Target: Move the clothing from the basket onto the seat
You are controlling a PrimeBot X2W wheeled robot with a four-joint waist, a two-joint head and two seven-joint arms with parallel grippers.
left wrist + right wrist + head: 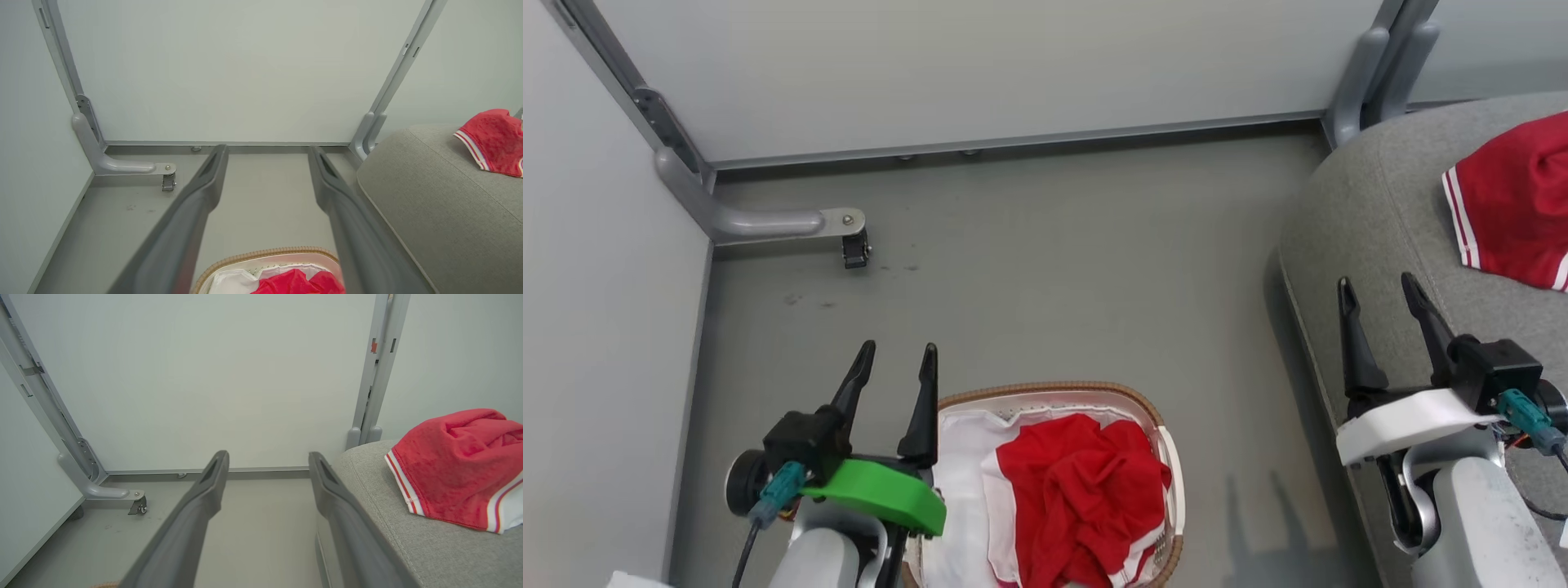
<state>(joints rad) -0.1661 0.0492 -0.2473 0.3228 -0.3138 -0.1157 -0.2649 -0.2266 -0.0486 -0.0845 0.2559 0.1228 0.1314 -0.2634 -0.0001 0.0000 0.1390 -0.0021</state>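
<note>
L gripper [899,349] by basket [1045,389], R gripper [1376,282] over seat [1372,212], both agape.

You are looking at a test cell in a lab or robot workshop rather than a real home. Plain pale partition panels [980,73] close the space at the far side and at the left, and they are held by grey metal frames [1380,65] whose foot [768,222] carries a small caster wheel [855,249]. The floor [1054,269] is bare grey with a few scuff marks, and the homely things, a grey upholstered seat [1380,212] and a small basket [1045,390] with laundry, stand among these panels like props.
</note>
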